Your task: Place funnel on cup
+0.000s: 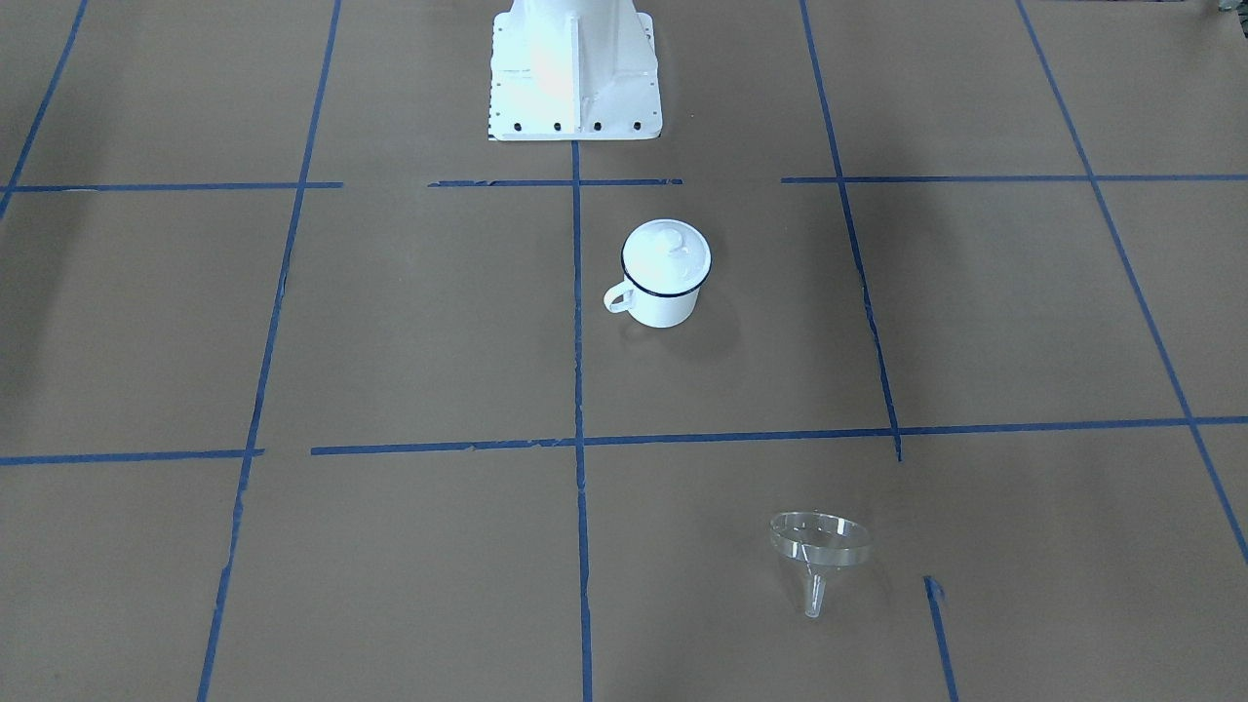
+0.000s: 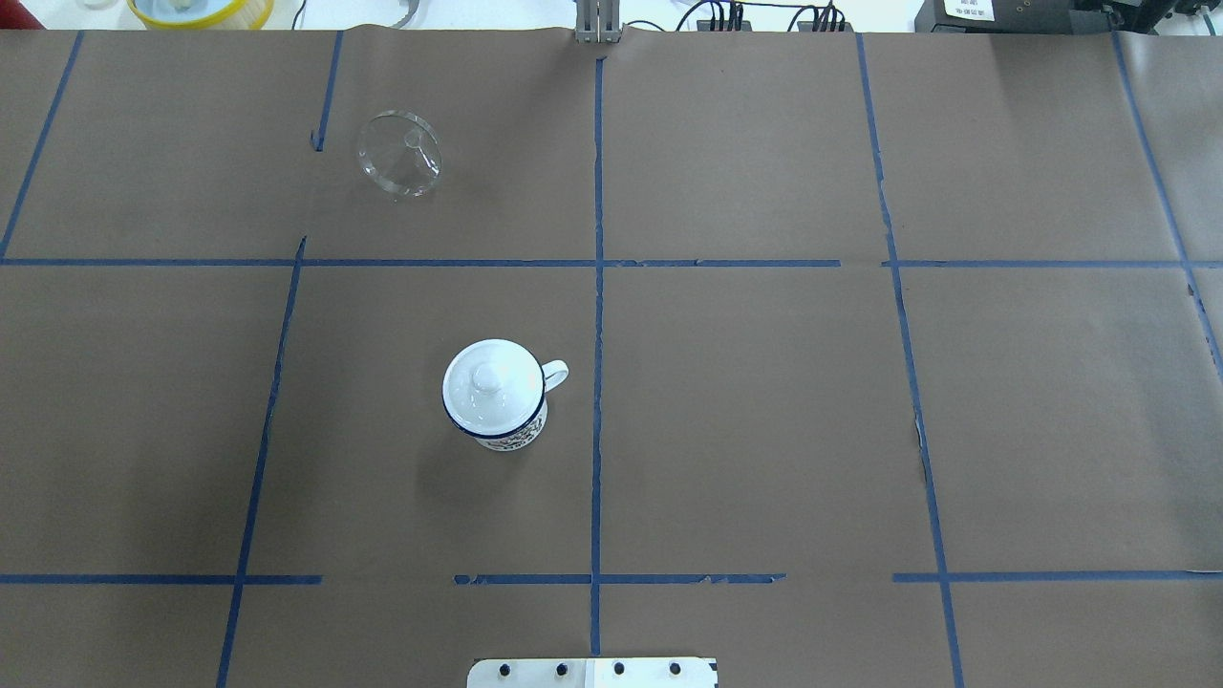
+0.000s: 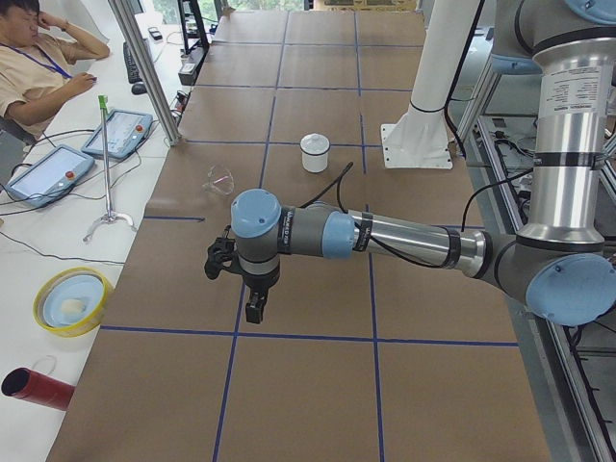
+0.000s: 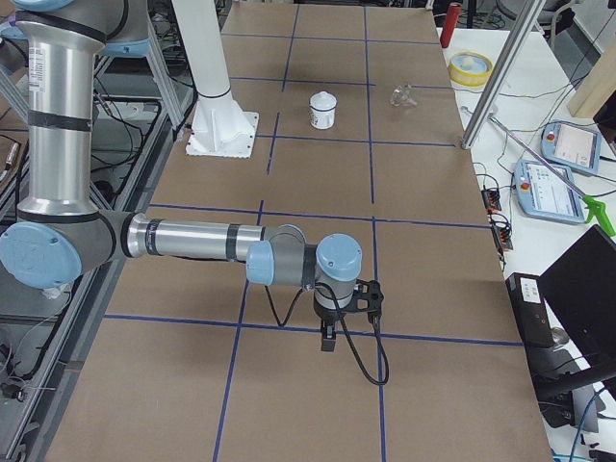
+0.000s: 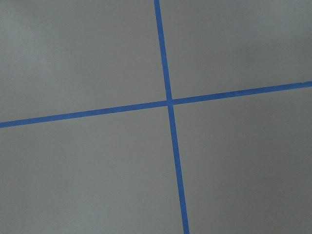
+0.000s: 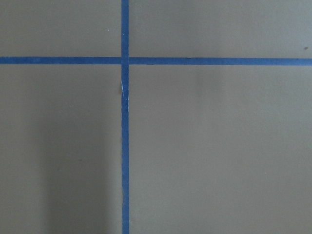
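Note:
The cup [image 1: 663,297] is a white enamel mug with a dark blue rim, standing upright near the table's middle with a white knobbed lid [image 1: 666,255] on it. It also shows in the overhead view [image 2: 502,432]. The clear funnel [image 1: 819,546] lies tilted on the paper, far from the robot, on its left side [image 2: 399,153]. Neither gripper is near either thing. My left gripper [image 3: 252,306] hangs over the table's left end. My right gripper [image 4: 329,339] hangs over the right end. Both are open. Both wrist views show only paper and blue tape.
The white robot base [image 1: 575,78] stands just behind the cup. A yellow bowl [image 3: 69,300], a red cylinder [image 3: 34,388], teach pendants [image 3: 120,132] and a seated operator [image 3: 38,58] are off the far edge. A metal post [image 3: 144,67] stands at that edge.

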Controlling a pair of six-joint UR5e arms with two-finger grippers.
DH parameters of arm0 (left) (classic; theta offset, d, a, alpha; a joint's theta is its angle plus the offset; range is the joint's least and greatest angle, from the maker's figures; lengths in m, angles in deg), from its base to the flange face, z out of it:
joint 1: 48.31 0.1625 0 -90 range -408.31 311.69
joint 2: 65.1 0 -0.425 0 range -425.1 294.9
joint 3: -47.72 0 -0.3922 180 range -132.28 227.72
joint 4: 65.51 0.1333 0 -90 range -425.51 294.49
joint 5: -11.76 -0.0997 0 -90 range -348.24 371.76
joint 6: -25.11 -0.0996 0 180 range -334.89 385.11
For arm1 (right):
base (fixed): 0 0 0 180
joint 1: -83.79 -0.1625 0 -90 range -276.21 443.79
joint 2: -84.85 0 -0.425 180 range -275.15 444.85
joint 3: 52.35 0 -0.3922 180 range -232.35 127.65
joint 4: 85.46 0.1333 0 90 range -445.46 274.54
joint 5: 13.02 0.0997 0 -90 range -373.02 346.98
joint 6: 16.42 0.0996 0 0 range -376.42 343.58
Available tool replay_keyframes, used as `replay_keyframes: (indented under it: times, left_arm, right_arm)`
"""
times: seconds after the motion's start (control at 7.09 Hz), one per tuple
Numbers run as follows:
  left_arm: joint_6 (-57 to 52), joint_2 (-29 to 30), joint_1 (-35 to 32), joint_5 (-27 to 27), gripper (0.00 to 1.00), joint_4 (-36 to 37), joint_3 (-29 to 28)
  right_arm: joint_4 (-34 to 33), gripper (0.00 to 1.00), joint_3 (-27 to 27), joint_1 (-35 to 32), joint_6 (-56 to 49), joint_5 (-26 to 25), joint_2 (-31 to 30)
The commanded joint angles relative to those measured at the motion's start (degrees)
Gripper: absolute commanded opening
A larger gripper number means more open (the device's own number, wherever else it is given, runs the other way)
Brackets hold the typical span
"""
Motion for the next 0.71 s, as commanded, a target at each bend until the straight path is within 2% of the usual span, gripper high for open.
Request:
replay_keyframes:
  times: [0.0, 0.14, 0.28, 0.42, 0.56]
  left_arm:
    - [0.6, 7.53, 0.52, -0.56, 1.0, -1.98, 0.64]
    - [1.82, 12.01, 0.26, -1.17, 1.0, -6.7, -1.2]
    - [7.14, 12.49, 0.43, -0.13, 1.0, -8.31, 0.78]
    - [22.42, 12.93, 1.39, 3.19, 1.0, -12.59, 2.02]
    - [25.88, 12.59, 3.92, 6.44, 1.0, -21.34, 2.73]
  right_arm:
    - [0.0, 1.0, -0.01, 0.0, 0.0, 0.0, 0.0]
    - [0.0, 1.0, 0.08, 0.0, 0.0, 0.0, 0.0]
    - [0.0, 1.0, 0.08, 0.0, 0.0, 0.0, 0.0]
    - [0.0, 1.0, -0.01, 0.0, 0.0, 0.0, 0.0]
    - [0.0, 1.0, -0.01, 0.0, 0.0, 0.0, 0.0]
